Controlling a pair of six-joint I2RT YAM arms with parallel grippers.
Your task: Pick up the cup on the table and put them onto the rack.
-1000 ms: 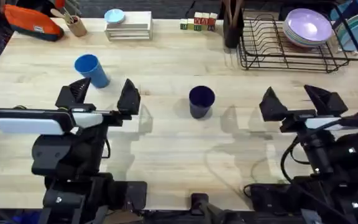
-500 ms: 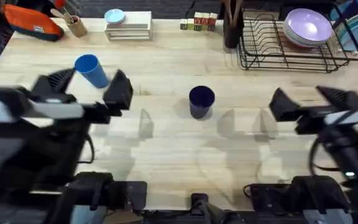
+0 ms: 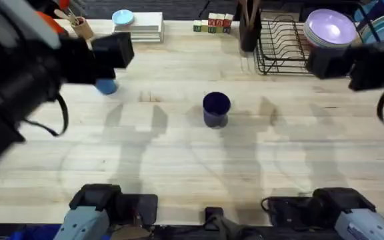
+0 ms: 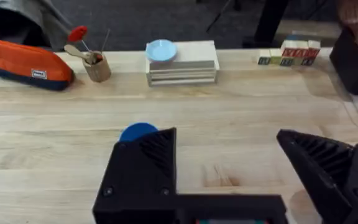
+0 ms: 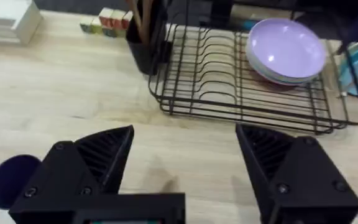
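A dark navy cup point(image 3: 216, 109) stands upright at the middle of the table, also low at the edge of the right wrist view point(image 5: 10, 180). A light blue cup point(image 3: 106, 86) stands at the left, mostly covered by my raised left arm; its rim point(image 4: 138, 132) peeks from behind one finger. My left gripper point(image 4: 229, 171) is open above the table, holding nothing. The black wire rack point(image 3: 299, 50) sits at the back right. In front of the rack point(image 5: 247, 84) my right gripper point(image 5: 188, 171) hangs open and empty.
Purple plates point(image 5: 288, 50) lie stacked in the rack's right end, teal plates beside them. A black utensil holder point(image 5: 145, 43) stands at the rack's left. Along the back edge are an orange pouch point(image 4: 27, 62), a wooden utensil cup point(image 4: 96, 66), stacked white boards point(image 4: 182, 62) and letter blocks point(image 4: 288, 53).
Both arms have risen toward the camera and swung forward over the table. The left arm now covers most of the light blue cup. Neither cup has moved.
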